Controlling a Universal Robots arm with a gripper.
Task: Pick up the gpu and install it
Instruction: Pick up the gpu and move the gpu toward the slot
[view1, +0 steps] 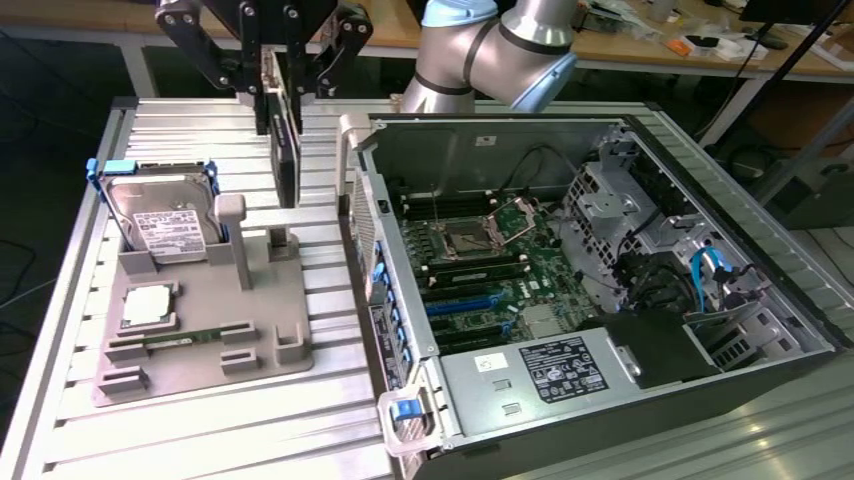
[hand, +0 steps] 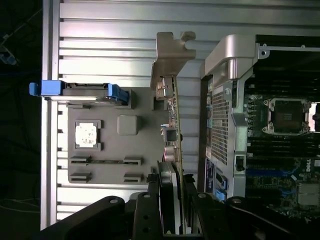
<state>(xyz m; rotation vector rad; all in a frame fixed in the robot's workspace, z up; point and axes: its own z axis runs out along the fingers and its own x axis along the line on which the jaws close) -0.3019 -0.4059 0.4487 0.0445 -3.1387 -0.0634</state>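
Observation:
The gpu (view1: 284, 150) hangs edge-on as a thin dark strip, raised above the grey holder plate (view1: 200, 345) and just to the exterior view's left of the open computer case (view1: 627, 380). My gripper (view1: 283, 95) is shut on its upper edge, black fingers on either side. In the wrist view the gpu (hand: 172, 115) runs away from my gripper (hand: 171, 195). Its green board edge shows there, with the silver end bracket (hand: 169, 52) at the far end. The motherboard (view1: 501, 265) lies exposed inside the case.
A silver hard drive (view1: 163, 218) in a blue-handled caddy stands on the holder plate, with a square processor chip (view1: 147, 305) and a narrow memory stick (view1: 180, 340) in front. Upright grey posts (view1: 230, 235) rise below the card. Workbenches stand behind.

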